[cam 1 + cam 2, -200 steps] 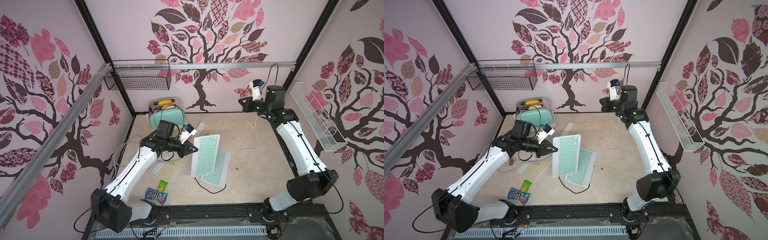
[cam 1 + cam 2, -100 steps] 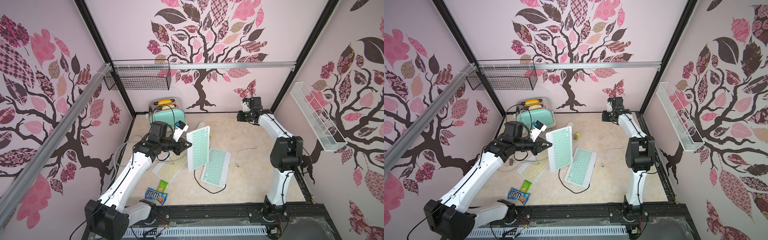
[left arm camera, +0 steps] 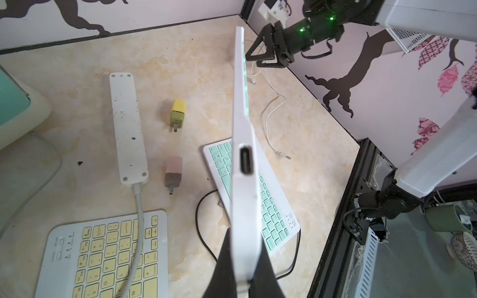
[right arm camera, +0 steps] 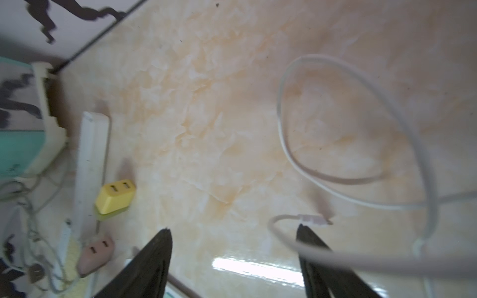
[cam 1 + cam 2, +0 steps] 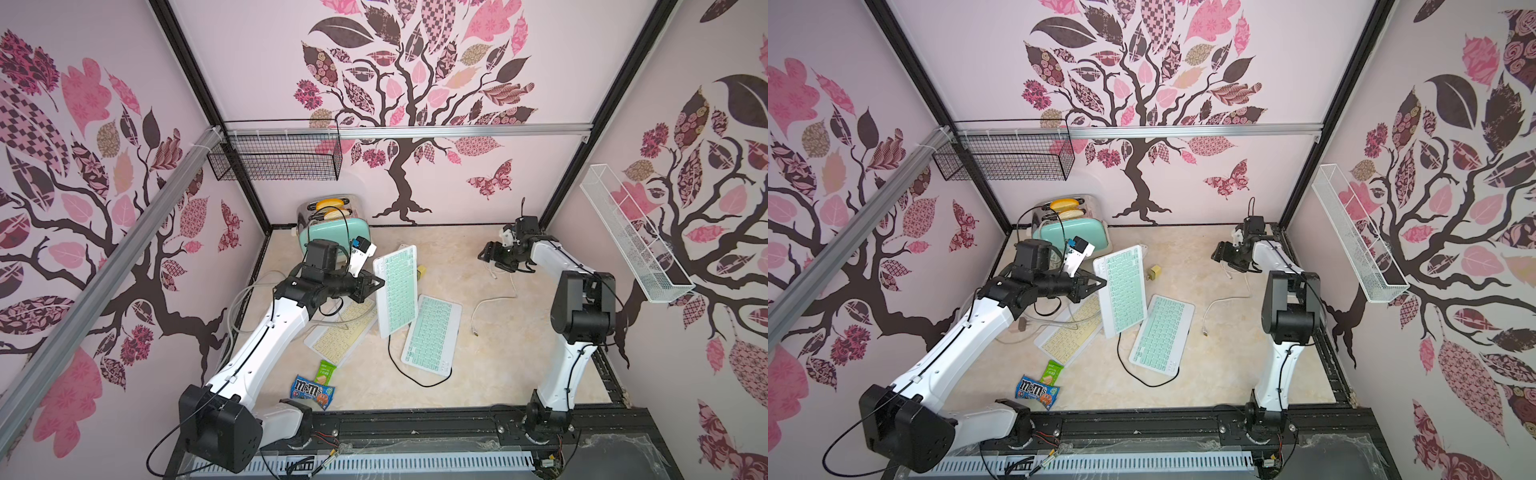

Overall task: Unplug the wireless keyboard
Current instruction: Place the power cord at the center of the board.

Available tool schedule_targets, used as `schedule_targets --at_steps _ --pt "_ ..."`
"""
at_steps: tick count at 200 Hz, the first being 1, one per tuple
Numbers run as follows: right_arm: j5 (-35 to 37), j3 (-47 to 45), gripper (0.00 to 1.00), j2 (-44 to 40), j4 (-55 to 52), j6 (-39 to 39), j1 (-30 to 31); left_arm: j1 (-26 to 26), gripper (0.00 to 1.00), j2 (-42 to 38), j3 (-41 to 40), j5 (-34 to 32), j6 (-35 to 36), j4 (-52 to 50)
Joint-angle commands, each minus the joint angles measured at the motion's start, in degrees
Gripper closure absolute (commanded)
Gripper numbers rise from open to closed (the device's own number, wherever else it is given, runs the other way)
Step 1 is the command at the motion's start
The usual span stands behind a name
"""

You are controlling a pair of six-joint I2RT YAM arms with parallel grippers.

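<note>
Marble-look tabletop [image 5: 478, 374] in a pink tree-papered booth: the left gripper [image 5: 378, 284] clamps 1 mint keyboard [image 5: 397, 291] on edge, charging port [image 3: 246, 161] empty; further right, the loose white cable [image 4: 279, 105] lies below the right gripper [image 5: 489, 254], jaws apart; the keyboard probably wants lowering flat, slowly.

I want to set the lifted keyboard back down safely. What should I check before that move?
1. Empty port on the keyboard: ok.
2. Firm grip by the left fingers, shut on it: ok.
3. Open right fingers, holding nothing: ok.
4. Loose white cable lying apart from the keyboard: ok.
5. Bare landing spot: not ok; a second mint keyboard and a yellow keyboard lie right by its lower end.
6. Whether the black cable is clear of it: cannot tell.
</note>
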Motion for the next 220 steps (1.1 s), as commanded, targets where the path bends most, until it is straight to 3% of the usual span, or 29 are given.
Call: schedule_targets --at_steps 1,48,67,90,125,171,220 --pt "-6.69 0.15 0.15 -6.54 3.17 3.12 0.81 0.5 1.0 0.59 3.63 -0.8 -2.58 4.58" --pt "-11.06 -7.95 0.1 -14.27 7.24 7.8 0.84 0.68 1.0 1.82 5.11 -1.76 -6.53 7.44" --pt "-25.16 -19.69 0.11 -18.89 27.46 15.5 1.72 1.03 1.0 2.37 5.23 1.63 -8.45 9.9" --pt "-41.14 -26.72 0.11 -21.59 47.74 17.29 5.71 1.67 1.0 3.37 6.93 15.39 -8.6 11.45" --pt "-46.9 -22.73 0.1 -21.17 40.39 6.94 13.85 1.75 1.0 2.82 8.85 24.18 -4.83 9.23" --pt "-54.83 -21.1 0.17 -19.17 50.21 15.69 18.51 2.93 1.0 4.4 9.16 27.24 -4.31 8.24" --pt "-57.53 -18.24 0.24 -19.57 43.91 13.46 18.54 5.0 1.0 5.61 9.41 29.03 -4.65 8.93"
